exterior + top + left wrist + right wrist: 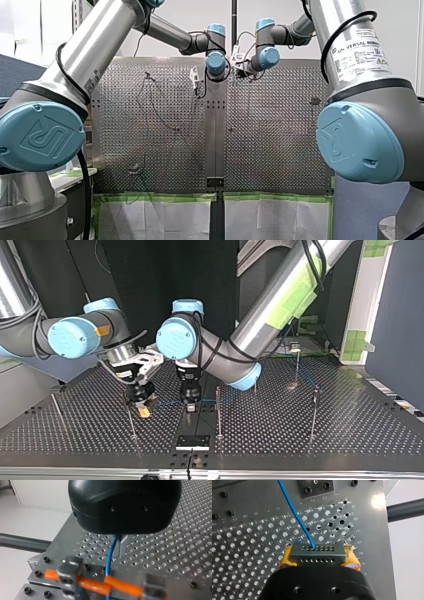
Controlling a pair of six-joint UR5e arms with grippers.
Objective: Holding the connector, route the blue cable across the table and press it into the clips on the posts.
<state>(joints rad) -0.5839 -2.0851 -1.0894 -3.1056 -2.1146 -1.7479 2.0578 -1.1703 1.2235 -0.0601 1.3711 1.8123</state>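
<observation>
Between the yellow pads (286,558) of my right gripper (319,552) sits a dark connector (317,556) with rows of small holes; the gripper is shut on it just above the perforated table. The blue cable (295,513) leaves the connector and runs ahead over the plate. In the top view my right gripper (143,409) is at the left and my left gripper (189,405) stands close beside it. My left gripper's metal fingers (123,545) stand together, with the blue cable (111,555) coming out beside them. The cable (172,402) spans the two grippers.
Thin posts stand on the table: one (132,421) by my right gripper, one (218,412) near the middle, one (313,412) at the right. A black bolted plate (192,441) lies at the near edge. A blurred orange bar (95,585) with dark blocks crosses under my left gripper.
</observation>
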